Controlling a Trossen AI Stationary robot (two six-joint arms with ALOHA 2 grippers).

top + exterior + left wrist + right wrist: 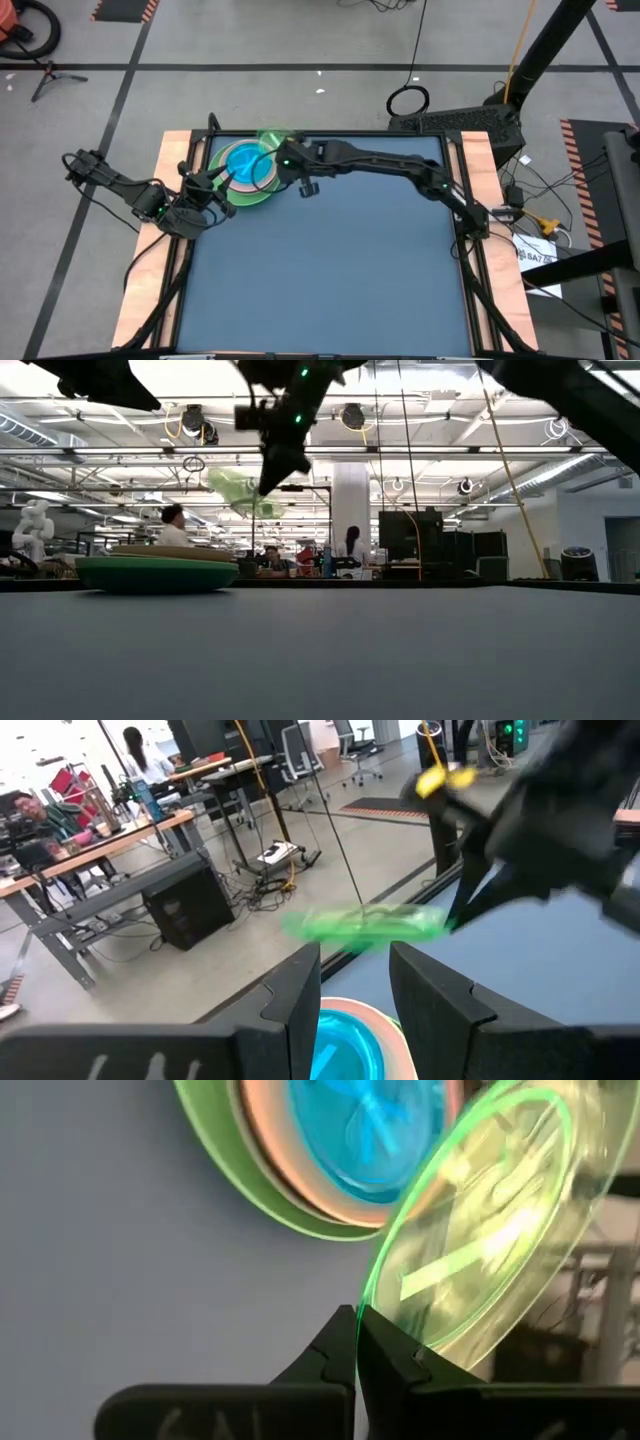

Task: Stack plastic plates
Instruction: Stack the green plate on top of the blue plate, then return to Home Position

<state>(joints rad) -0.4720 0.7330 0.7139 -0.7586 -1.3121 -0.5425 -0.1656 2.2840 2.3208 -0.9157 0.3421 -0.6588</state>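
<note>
High view, right gripper (284, 158) pinching lime plate (277, 141) above plate stack (246, 168), left gripper (222, 178) parted beside it.

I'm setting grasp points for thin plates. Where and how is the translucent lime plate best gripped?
By its thin rim, as the right gripper holds it now: fingers shut on the edge of the lime plate, one above, one below. The plate is flat and too wide to span, so come in edge-on from the side facing away from the stack.
</note>
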